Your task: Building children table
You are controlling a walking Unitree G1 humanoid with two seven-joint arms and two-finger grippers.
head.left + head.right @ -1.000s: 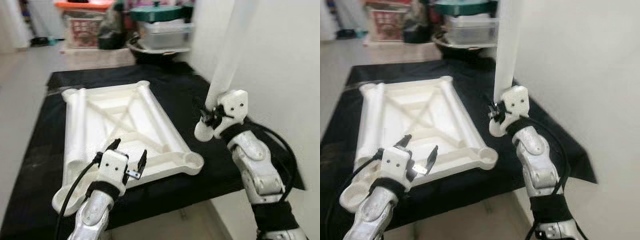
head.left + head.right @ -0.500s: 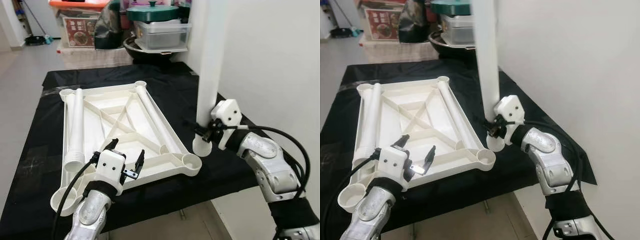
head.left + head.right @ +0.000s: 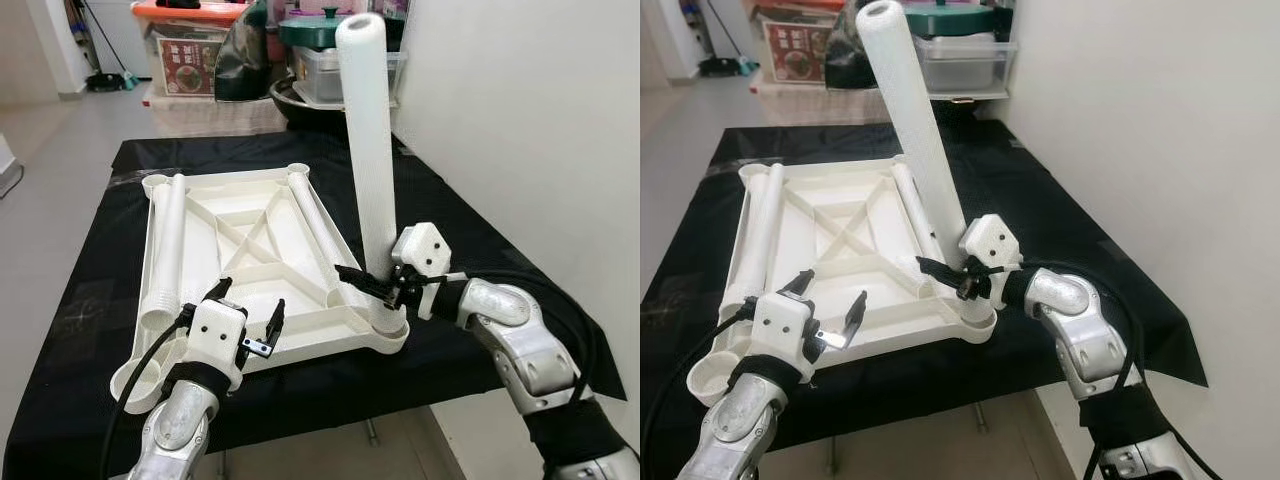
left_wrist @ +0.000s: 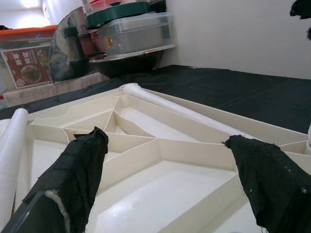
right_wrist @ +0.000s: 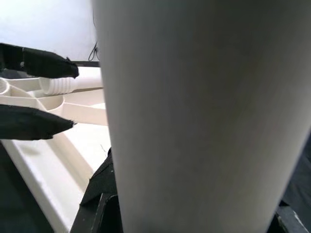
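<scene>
The white table top [image 3: 250, 230] lies upside down on a black cloth [image 3: 90, 280]. A long white tube leg [image 3: 368, 150] stands nearly upright, its top leaning slightly to the left, with its lower end at the front right corner socket [image 3: 388, 330]. My right gripper [image 3: 368, 285] is shut on this leg just above the socket. My left gripper [image 3: 250, 297] hovers open over the table top's near edge, nothing between its fingers [image 4: 82, 165]. Three more legs lie in the table top, two along the left side [image 3: 165, 250] and one along the right [image 3: 315, 225].
A white wall [image 3: 520, 120] runs close along the right of the table. Behind the table stand an orange-lidded bin [image 3: 195, 45], a green-lidded pot [image 3: 320, 28] and a clear container [image 3: 335, 70]. The black cloth's front edge hangs over bare floor [image 3: 60, 150].
My right gripper has carried the leg left, from beside the table top onto its front right corner socket. The left gripper has stayed open in place. The camera has shifted.
</scene>
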